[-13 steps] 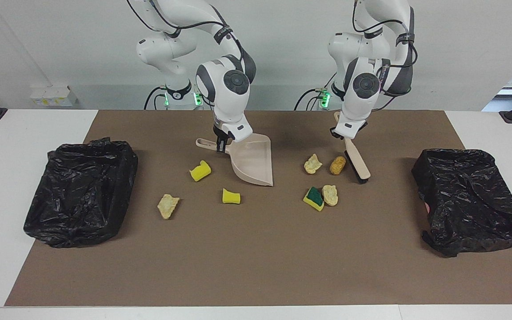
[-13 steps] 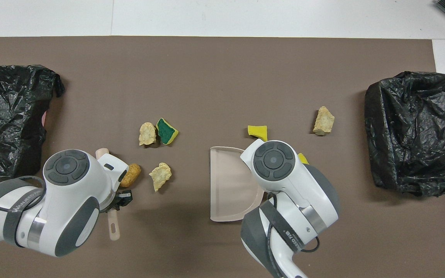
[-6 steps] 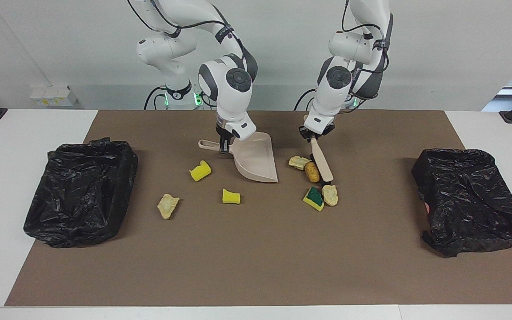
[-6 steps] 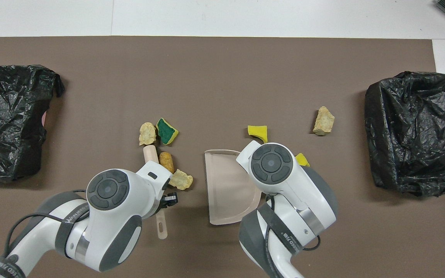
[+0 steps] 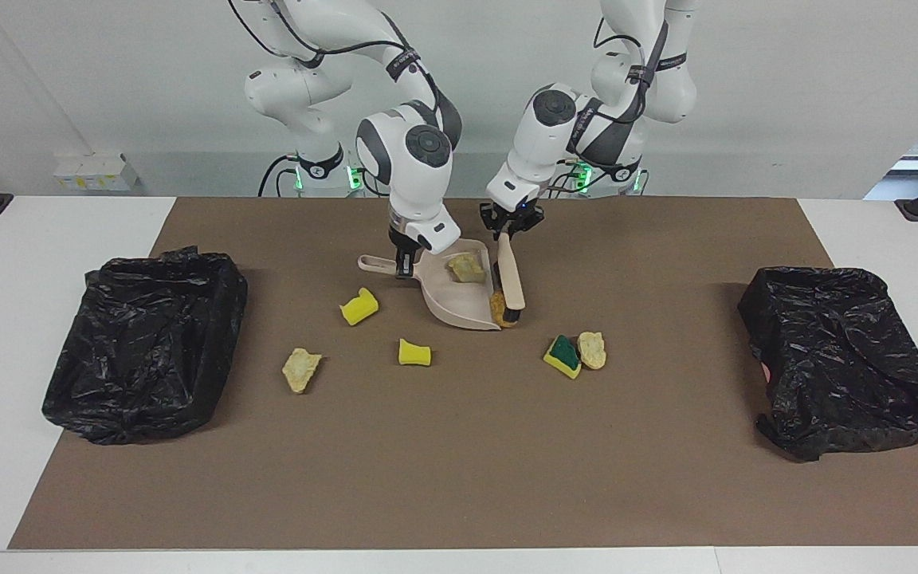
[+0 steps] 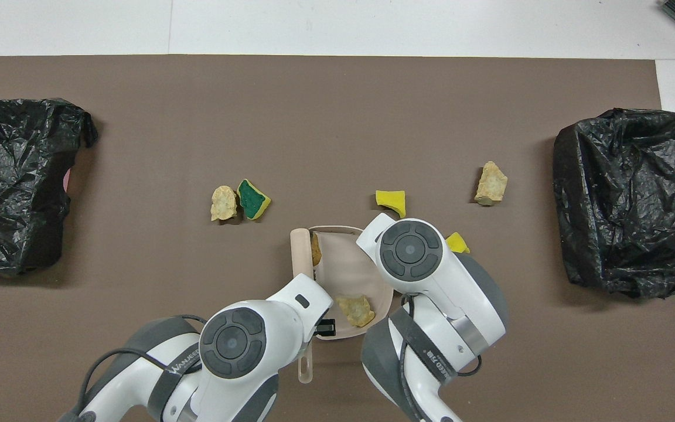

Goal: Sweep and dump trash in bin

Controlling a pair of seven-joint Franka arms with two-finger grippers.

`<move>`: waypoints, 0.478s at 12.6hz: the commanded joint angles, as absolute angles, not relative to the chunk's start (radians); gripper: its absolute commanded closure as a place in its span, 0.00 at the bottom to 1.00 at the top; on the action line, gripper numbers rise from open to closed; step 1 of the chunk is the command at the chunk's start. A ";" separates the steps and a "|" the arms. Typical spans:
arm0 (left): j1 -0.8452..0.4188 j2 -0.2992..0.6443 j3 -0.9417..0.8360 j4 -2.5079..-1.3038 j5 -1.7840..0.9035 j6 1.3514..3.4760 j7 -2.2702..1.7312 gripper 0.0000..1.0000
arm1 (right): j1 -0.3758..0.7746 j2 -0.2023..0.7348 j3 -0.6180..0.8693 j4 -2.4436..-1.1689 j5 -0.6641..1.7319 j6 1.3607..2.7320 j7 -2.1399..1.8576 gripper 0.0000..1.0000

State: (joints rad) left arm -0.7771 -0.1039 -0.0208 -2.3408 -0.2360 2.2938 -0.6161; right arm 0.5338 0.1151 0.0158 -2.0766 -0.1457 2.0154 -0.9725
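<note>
**Brush drives two scraps into the dustpan**

The left gripper [image 5: 511, 231] is pinched tight on the handle of the brush [image 5: 510, 279], whose bristle end sits right at the open lip of the dustpan [image 5: 459, 301]. Over the last second this arm has swept across from its own end of the table, pushing two pieces ahead of the brush: the beige crumb [image 5: 465, 268] now lies inside the pan, and the brown lump [image 5: 497, 305] is pressed between the bristles and the lip, only just in.

Just beside it, the right gripper [image 5: 403, 259] is clamped on the dustpan handle and has barely moved.

Farther out, five scraps remain on the mat: the green-topped sponge [image 5: 563, 355] touching another crumb [image 5: 591, 349], two yellow chunks [image 5: 358, 306] [image 5: 414, 351], and a crumb [image 5: 300, 370] toward the right arm's bin [image 5: 144, 347].

So the first sweep looks nearly finished; more sweeping, then dumping, remains.
</note>
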 commanded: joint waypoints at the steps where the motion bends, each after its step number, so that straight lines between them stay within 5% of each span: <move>1: -0.787 -0.100 -0.005 -2.261 -0.256 2.225 -0.581 1.00 | 0.538 0.123 0.020 -2.086 -0.156 2.065 -0.988 1.00; 6: -0.619 -0.101 0.011 -2.111 -0.238 1.997 -0.490 1.00 | 0.537 0.124 0.020 -2.085 -0.156 2.054 -0.996 1.00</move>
